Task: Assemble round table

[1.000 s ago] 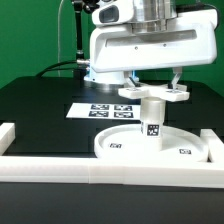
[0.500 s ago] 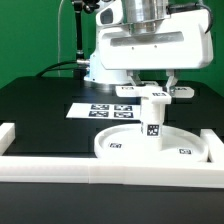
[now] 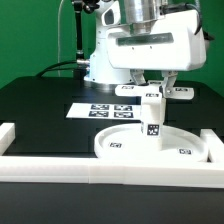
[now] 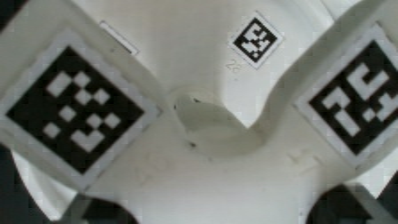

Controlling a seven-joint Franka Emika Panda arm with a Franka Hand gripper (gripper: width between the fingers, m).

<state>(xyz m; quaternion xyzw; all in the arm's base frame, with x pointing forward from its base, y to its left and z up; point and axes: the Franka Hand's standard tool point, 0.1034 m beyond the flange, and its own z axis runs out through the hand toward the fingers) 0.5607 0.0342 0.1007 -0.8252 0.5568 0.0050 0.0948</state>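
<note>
The large round disc (image 3: 115, 146) lies at the front of the table. The short cylinder leg (image 3: 153, 121) stands upright on its middle. The cross-shaped foot piece (image 3: 152, 96) sits on top of the leg, its tagged arms sticking out to both sides. My gripper (image 3: 155, 83) comes straight down over it, with one finger on each side of the foot's hub, shut on it. In the wrist view the foot piece (image 4: 214, 120) fills the picture, and the gripper (image 4: 222, 212) shows only as dark fingertips at its two sides.
The marker board (image 3: 98, 108) lies flat behind the disc. A long white border rail (image 3: 60, 166) runs along the front, with short rails at the exterior view's left (image 3: 8, 133) and right (image 3: 214, 141). The robot's base stands behind.
My gripper has turned about its vertical axis over the leg, its body swinging toward the exterior view's right. The foot piece stays on the leg top. The disc has not moved.
</note>
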